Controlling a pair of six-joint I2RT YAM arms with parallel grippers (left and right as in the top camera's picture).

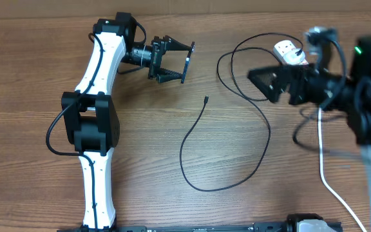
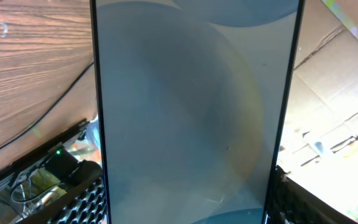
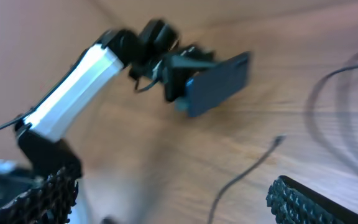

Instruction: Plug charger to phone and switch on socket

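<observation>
My left gripper [image 1: 184, 64] is shut on the phone [image 1: 189, 58] and holds it on edge above the table at the back. In the left wrist view the phone's pale blue-grey screen [image 2: 191, 106] fills the frame between the fingers [image 2: 188, 208]. The charger cable [image 1: 192, 183] loops across the table, with its connector tip [image 1: 206, 98] lying free and its white plug end [image 1: 288, 51] at the back right. My right gripper [image 1: 259, 82] is open and empty above the cable loop. The blurred right wrist view shows the phone [image 3: 219, 81], the tip [image 3: 279, 140] and the open fingers [image 3: 179, 199]. The socket is in view at the back right.
A thick white lead [image 1: 324, 174] runs from under the right arm to the front edge. The left arm's white links [image 1: 95, 129] stretch along the left side. Cardboard [image 2: 334, 124] shows behind the phone in the left wrist view.
</observation>
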